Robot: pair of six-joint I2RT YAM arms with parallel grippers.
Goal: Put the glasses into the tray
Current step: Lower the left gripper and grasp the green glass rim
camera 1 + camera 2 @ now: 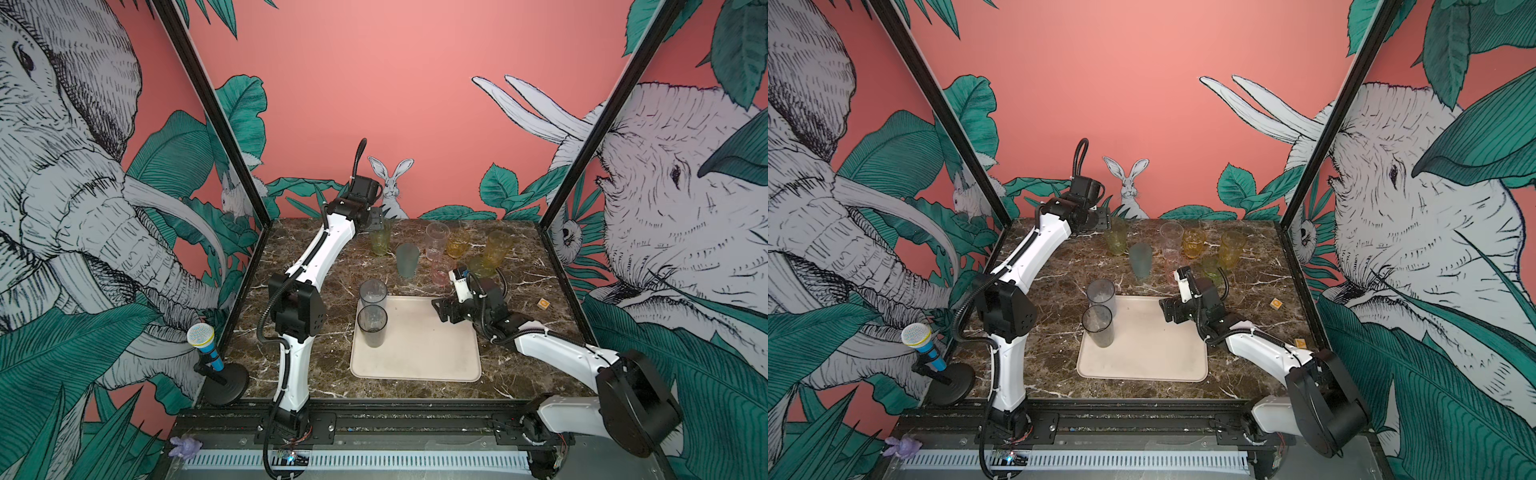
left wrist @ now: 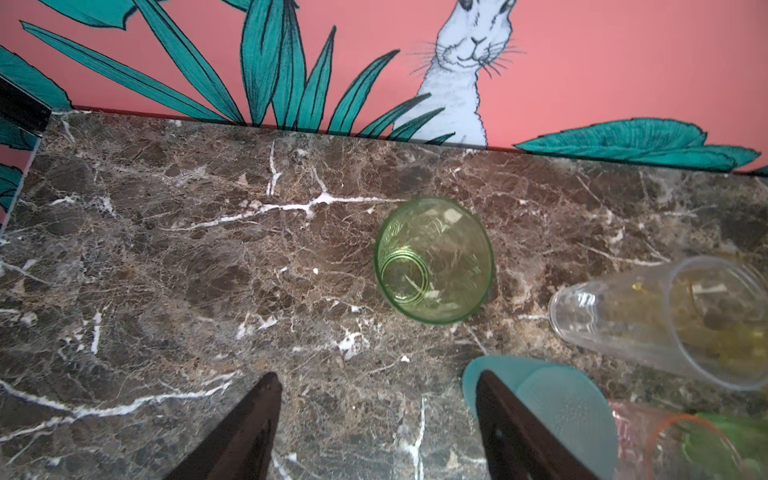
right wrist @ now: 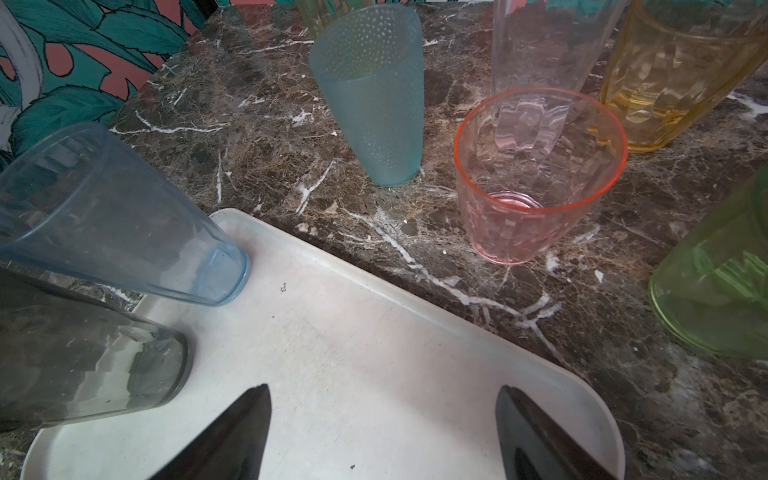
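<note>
The cream tray [image 1: 419,357] [image 1: 1142,357] [image 3: 374,332] lies at the front middle. A tall blue glass and a tall grey one [image 1: 373,293] [image 1: 372,326] stand at its left edge. Behind it on the marble stand a short green glass [image 1: 380,242] [image 2: 434,259], a teal glass [image 1: 407,259] [image 3: 370,95], a clear tall one [image 1: 437,241], an amber one [image 1: 458,243], a yellow one [image 1: 497,248], a pink one [image 3: 536,178] and another green one [image 3: 719,282]. My left gripper [image 1: 376,220] [image 2: 376,380] hangs open and empty above the short green glass. My right gripper [image 1: 442,309] [image 3: 382,390] is open and empty over the tray's far right corner.
The back wall runs close behind the short green glass. A microphone on a stand [image 1: 205,345] is at the front left. A small orange block [image 1: 542,304] lies on the marble at the right. Black frame posts [image 1: 232,137] bound both sides.
</note>
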